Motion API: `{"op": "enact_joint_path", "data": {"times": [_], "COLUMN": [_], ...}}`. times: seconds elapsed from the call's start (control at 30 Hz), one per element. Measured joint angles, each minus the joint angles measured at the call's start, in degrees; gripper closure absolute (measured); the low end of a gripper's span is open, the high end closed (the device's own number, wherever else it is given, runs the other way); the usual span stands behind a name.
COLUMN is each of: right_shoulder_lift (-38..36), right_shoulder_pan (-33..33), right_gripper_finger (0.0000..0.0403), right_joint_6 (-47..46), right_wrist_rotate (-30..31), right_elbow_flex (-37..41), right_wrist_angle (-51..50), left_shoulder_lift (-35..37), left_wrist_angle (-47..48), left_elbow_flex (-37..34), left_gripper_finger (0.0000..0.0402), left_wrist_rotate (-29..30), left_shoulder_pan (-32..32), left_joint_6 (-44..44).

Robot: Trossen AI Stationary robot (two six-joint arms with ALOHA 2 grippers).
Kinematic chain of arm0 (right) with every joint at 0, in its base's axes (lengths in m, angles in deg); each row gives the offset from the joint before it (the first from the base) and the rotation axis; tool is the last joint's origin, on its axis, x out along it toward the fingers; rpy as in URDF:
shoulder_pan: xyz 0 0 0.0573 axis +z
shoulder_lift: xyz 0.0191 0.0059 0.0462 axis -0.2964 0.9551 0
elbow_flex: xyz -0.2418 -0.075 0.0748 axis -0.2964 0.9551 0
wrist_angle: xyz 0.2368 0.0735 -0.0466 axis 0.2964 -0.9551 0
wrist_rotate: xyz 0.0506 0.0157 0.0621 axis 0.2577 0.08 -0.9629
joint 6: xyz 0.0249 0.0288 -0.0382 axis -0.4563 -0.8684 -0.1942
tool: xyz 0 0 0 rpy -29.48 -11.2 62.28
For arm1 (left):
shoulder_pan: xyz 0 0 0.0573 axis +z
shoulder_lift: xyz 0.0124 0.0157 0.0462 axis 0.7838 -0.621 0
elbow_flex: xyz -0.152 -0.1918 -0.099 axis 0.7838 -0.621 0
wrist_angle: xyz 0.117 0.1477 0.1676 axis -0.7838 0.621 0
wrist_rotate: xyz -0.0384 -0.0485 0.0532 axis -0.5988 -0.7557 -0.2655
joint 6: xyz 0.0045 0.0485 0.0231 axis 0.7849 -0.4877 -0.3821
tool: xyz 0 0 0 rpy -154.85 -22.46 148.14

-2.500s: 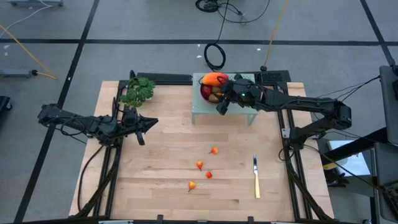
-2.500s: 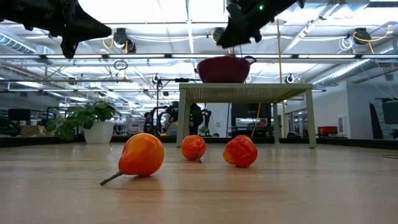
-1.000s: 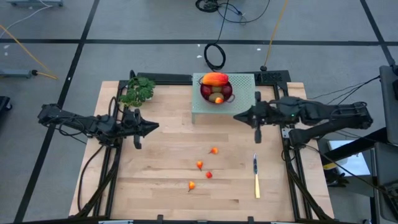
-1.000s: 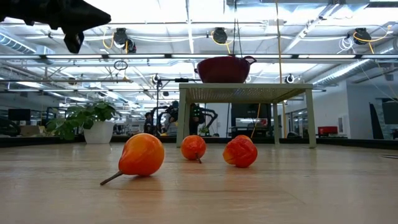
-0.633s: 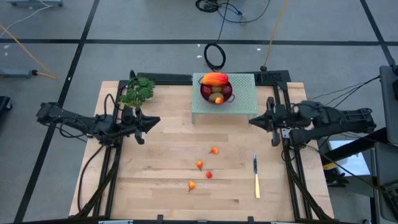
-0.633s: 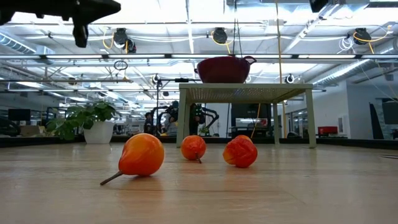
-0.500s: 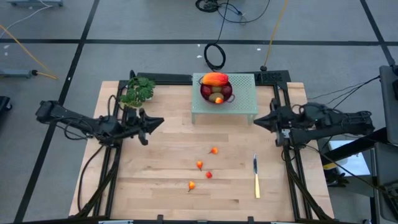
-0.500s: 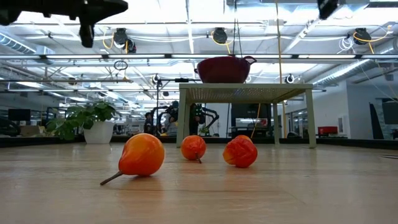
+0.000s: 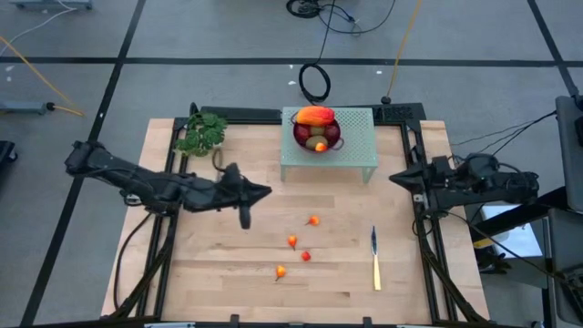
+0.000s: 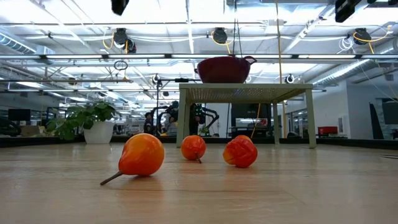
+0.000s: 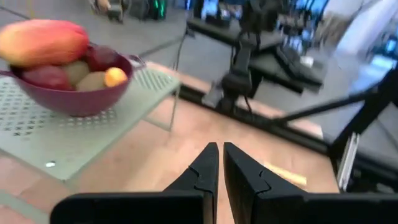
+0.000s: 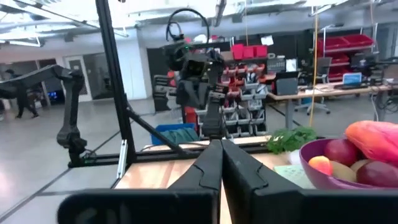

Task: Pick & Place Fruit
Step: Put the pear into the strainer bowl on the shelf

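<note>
A dark red bowl (image 9: 316, 134) stands on a small green perforated stand (image 9: 351, 155) at the far middle of the table. It holds the elongated orange-red fruit (image 9: 314, 115), dark red balls, olive ovals and one tiny orange piece (image 11: 115, 76). Several tiny orange-red fruits (image 9: 313, 220) (image 9: 291, 241) (image 9: 306, 256) (image 9: 280, 271) lie on the wood. My left gripper (image 9: 267, 190) is shut and hovers above the table's middle, left of the loose fruits. My right gripper (image 9: 393, 178) is shut and empty at the right edge.
A yellow-handled knife (image 9: 374, 260) lies on the table's right part. A leafy green bunch (image 9: 200, 133) sits at the far left corner. Bare wood spreads along the near side and the left. In the low view, three small fruits (image 10: 142, 154) (image 10: 193, 147) (image 10: 240, 151) stand before the stand.
My left arm has reached out toward the table's right, its shut gripper moving from the left side to above the table's middle. My right arm has drawn back from beside the stand toward the right edge, and its gripper has closed. The fruits have stayed where they were.
</note>
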Motion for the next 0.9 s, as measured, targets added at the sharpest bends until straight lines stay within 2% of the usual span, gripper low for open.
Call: {"op": "enact_joint_path", "data": {"times": [0.17, 0.3, 0.47, 0.63, 0.9], "right_shoulder_lift": [-2.6, -3.6, -4.1, -4.0, -4.0], "right_shoulder_pan": [0.0, 0.0, 0.0, 0.0, 0.0], "right_gripper_finger": [0.0403, 0.0403, 0.0403, 0.0403, 0.0403], "right_joint_6": [1.1, 1.3, 2.0, 2.0, 2.0], "right_wrist_rotate": [-0.4, -1.8, -3.0, -3.0, -3.0], "right_elbow_flex": [1.5, 1.9, 2.0, 2.0, 2.0], "right_wrist_angle": [0.0, 0.0, 0.1, 0.1, 0.0], "left_shoulder_lift": [-6.4, -10.7, -16.6, -22.7, -30.0], "left_wrist_angle": [10.9, 18.3, 26.1, 31.9, 32.2], "left_elbow_flex": [10.4, 17.1, 23.2, 27.5, 28.6], "left_gripper_finger": [0.0378, 0.0378, 0.0378, 0.0378, 0.0378], "left_wrist_rotate": [-5.5, -10.9, -12.4, -15.0, -20.8], "left_shoulder_pan": [-1.1, -2.0, -4.0, -5.9, -8.0], "left_joint_6": [2.3, 7.9, 16.0, 24.2, 43.0]}}
